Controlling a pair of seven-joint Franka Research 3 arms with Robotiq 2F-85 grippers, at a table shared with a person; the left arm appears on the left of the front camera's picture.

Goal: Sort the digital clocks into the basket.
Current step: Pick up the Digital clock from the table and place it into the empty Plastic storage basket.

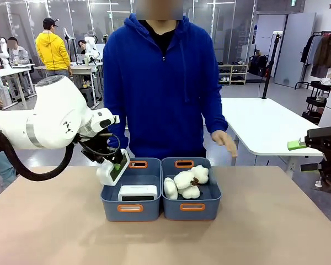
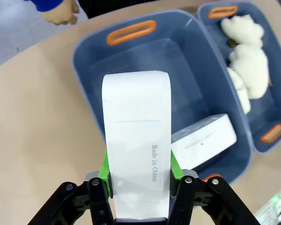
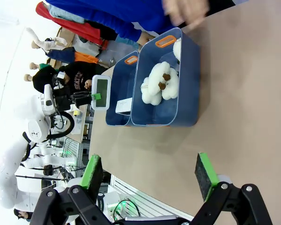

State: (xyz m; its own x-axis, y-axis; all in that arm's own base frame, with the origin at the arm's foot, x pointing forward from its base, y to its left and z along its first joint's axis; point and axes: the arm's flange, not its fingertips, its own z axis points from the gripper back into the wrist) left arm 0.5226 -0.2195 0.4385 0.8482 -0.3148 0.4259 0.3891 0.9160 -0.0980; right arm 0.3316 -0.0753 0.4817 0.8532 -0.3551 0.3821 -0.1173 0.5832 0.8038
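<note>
Right now the left tool (image 2: pixel 139 185) has its green pads pressed against the two long sides of a digital clock (image 2: pixel 136 140), holding it on end above the basket (image 1: pixel 111 205), near the rim at the basket's 9 o'clock in the front view. A second clock (image 1: pixel 137 192) already lies inside, toward the basket's 6 o'clock. The risk, as I judge it, is the release point: the held clock hangs close to the wall, so letting go from here could catch the rim and tip the clock out onto the counter (image 1: pixel 49 232). Dropped nearer the middle, it could strike the clock below and bounce. The neighbouring bin (image 1: pixel 212 201), at 3 o'clock, holds white soft items (image 1: pixel 188 182). The right tool (image 3: pixel 150 176) stands wide open and empty, well apart from both bins. A person's hand (image 1: pixel 225 142) hovers beyond the bins, around 1 o'clock.
</note>
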